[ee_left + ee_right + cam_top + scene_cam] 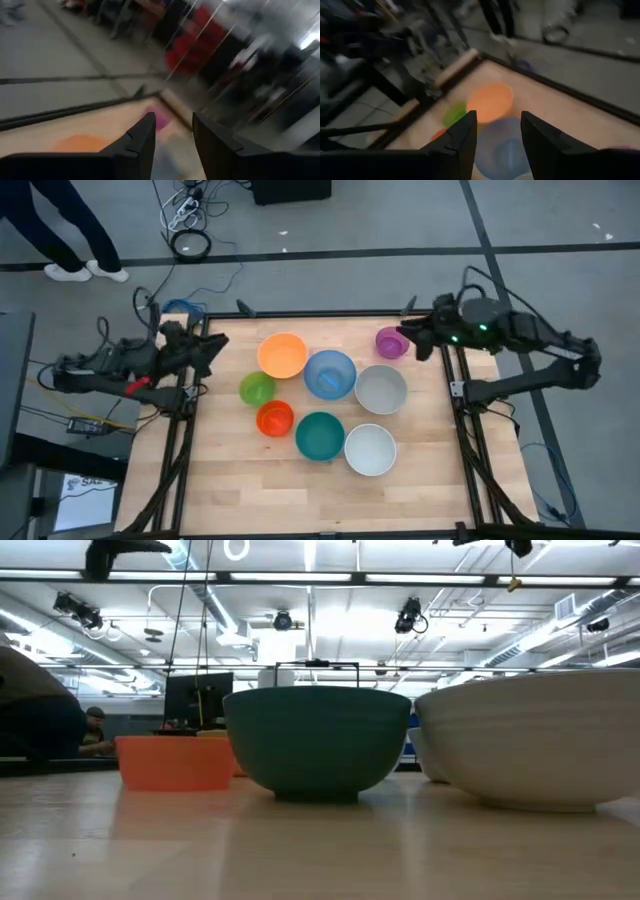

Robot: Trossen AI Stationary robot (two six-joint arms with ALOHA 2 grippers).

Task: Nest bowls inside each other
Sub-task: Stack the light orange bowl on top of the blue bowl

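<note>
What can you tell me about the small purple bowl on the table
The purple bowl is the smallest one, round, plain and plastic-looking. It sits upright and empty on the wooden table, near its far right corner, apart from the cluster of other bowls; the grey bowl is its nearest neighbour. The right gripper, part open, hangs high above the table.

Bright ceiling lights; wrist views motion-blurred

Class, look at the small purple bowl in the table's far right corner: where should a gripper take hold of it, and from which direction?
Probably by the rim. The purple bowl stands upright, mouth open upward, apart from the other bowls. Come from above, one finger inside and one outside the wall. The part-open right gripper is high above the table.
</note>
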